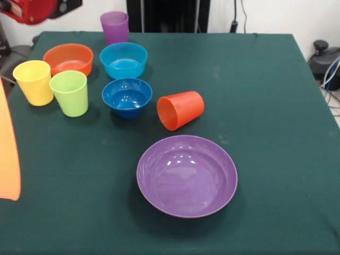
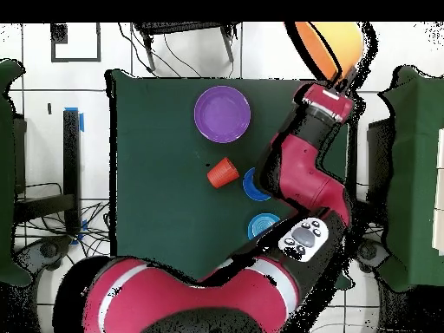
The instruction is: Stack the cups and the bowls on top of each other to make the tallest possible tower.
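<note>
Nine pieces of plastic tableware show here, and none carries a brand, label or readable writing. Off the green table the biggest piece, the yellow-orange bowl, hangs tilted past the table edge at the end of the arm. The gripper touches its rim, but I cannot tell how far it is open. The purple bowl sits upright near the front, well apart from the gripper. Just behind it the orange-red cup lies on its side. Next to that cup stands the dark blue bowl, then the light blue bowl and the orange bowl. The lime green cup, yellow cup and purple cup stand upright. Nothing is stacked.
</note>
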Motion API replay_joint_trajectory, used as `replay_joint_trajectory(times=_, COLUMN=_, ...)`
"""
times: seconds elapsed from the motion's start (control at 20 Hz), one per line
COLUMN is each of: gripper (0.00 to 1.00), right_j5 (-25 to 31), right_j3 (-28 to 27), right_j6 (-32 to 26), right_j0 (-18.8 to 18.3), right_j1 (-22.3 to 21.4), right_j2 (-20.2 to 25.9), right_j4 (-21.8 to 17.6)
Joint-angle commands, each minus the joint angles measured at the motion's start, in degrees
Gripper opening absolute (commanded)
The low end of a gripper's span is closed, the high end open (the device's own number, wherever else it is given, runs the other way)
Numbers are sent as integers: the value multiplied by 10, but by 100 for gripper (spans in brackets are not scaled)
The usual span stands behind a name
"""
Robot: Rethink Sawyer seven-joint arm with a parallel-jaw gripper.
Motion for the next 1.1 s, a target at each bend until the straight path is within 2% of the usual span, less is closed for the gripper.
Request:
replay_joint_trajectory(times=0.05, gripper=0, right_j5=-17, right_j3=57, right_j6=-43, right_j0=42, right_j1=74, right_j2=5, right_j4=80)
replay_joint_trajectory(times=0.5, gripper=0, right_j5=-55, right_j3=72, right_j6=-13, right_j0=79, right_j1=140, right_j2=-3, right_j4=155)
replay_joint_trajectory(times=0.95, gripper=0, right_j5=-98, right_j3=85, right_j6=-27, right_j0=119, right_j1=197, right_j2=-10, right_j4=252)
replay_joint_trajectory(times=1.1, gripper=0, right_j5=-106, right_j3=79, right_j6=-30, right_j0=124, right_j1=214, right_j2=-20, right_j4=261)
